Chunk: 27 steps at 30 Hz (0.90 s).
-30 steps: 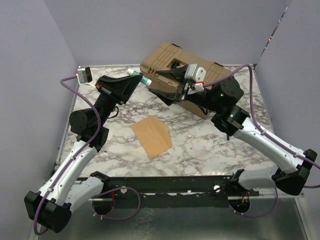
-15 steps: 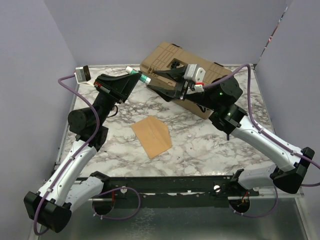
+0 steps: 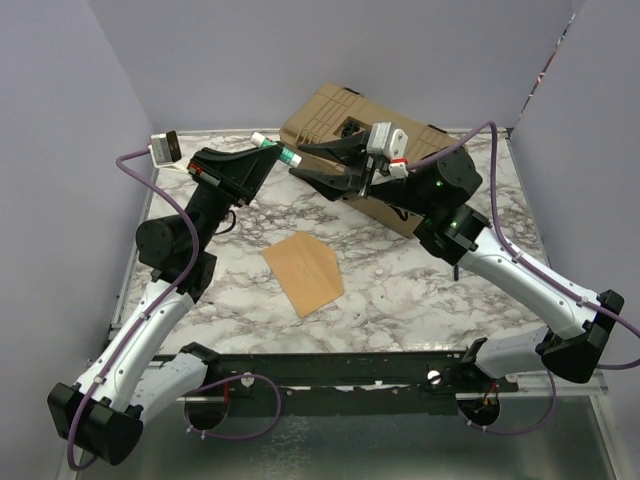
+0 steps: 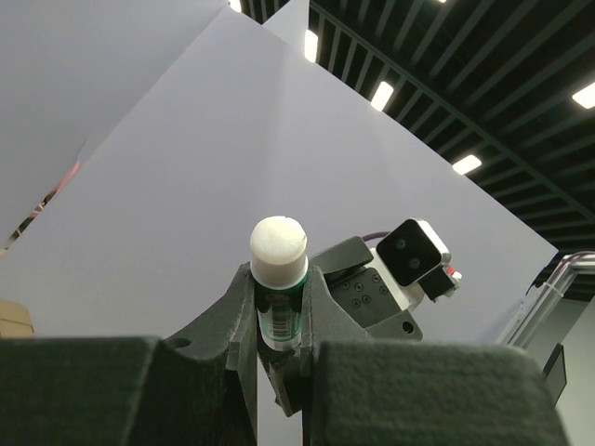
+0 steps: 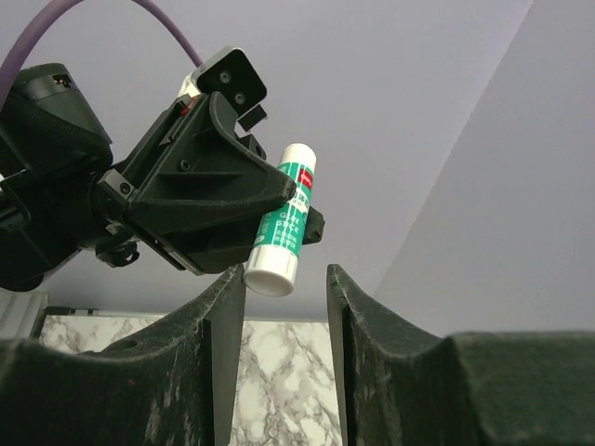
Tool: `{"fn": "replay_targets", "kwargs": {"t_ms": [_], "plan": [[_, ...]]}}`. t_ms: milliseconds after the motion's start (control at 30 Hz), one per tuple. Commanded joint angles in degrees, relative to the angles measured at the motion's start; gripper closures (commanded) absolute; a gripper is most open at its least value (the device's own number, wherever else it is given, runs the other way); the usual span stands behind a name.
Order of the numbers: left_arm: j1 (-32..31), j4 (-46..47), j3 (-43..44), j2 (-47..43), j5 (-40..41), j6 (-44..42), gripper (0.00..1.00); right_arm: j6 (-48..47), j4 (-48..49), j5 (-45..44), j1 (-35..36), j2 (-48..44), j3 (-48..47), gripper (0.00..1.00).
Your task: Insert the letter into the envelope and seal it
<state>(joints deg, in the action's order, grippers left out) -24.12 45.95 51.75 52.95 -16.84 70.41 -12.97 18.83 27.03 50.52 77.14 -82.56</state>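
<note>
Right pincer (image 3: 297,160) closer to glue stick (image 5: 282,221); envelope (image 3: 303,272) well below.

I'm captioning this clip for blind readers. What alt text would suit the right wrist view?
The left gripper holds a green-and-white glue stick, one white end toward the camera, just beyond the right gripper, whose jaws stand open on either side of that end. Behind are pale purple walls and a strip of marble table.
</note>
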Motion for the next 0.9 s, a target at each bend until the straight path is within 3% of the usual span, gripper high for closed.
{"fn": "replay_targets", "kwargs": {"t_ms": [0,133,300,400,633,867], "plan": [[0.04,0.32,1.25,0.03,0.23,-0.98,1.00,1.80,2.00,1.96,0.01,0.35,-1.88,0.58],[-0.02,0.33,1.25,0.06,0.23,-1.00,1.00,2.60,2.05,1.90,0.01,0.44,-1.93,0.63],[0.03,0.37,1.26,-0.08,0.14,-1.77,1.00,5.08,0.58,-0.08,0.04,0.96,-2.94,0.79],[0.02,0.52,0.70,-0.83,0.54,-3.37,1.00,10.97,3.38,-2.93,0.01,0.84,-2.11,0.85],[0.02,6.95,-3.67,-4.14,2.75,-9.41,1.00,39.65,10.41,-10.69,0.01,0.31,-0.93,0.99],[0.02,13.10,-4.11,-4.43,-0.52,-12.76,1.00,57.10,17.98,-10.68,-0.01,0.12,1.44,1.00]]}}
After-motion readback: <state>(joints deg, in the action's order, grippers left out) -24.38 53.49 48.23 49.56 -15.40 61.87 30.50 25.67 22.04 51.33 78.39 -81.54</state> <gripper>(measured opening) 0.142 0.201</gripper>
